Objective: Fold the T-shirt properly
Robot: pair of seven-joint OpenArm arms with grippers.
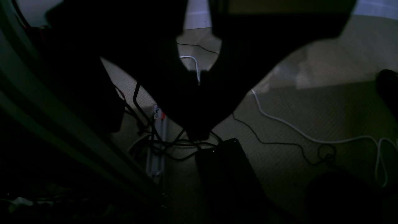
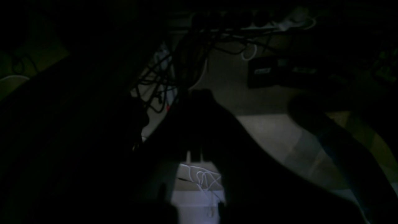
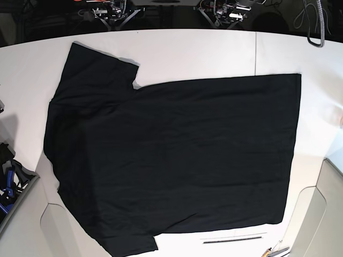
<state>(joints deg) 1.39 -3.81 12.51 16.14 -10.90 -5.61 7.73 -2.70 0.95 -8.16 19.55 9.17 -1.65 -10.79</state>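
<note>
The T-shirt [image 3: 177, 155] lies spread flat on the white table [image 3: 214, 53] in the base view, plain black side up. Its sleeves are at the left and its hem runs down the right. Both grippers show at the top of the base view. The left wrist view is dark and looks down at the floor; my left gripper [image 1: 199, 133] appears there as a black silhouette, fingers meeting at the tips, shut with nothing seen in it. My right gripper [image 2: 199, 93] is likewise a dark shape over the floor, tips together and shut. No cloth shows in either wrist view.
Tangled black cables and a black box [image 1: 227, 168] lie on the floor under the left wrist, with a white cable [image 1: 311, 137] to the right. The grippers hang just past the table's far edge. A blue clamp [image 3: 8, 182] sits at the left edge.
</note>
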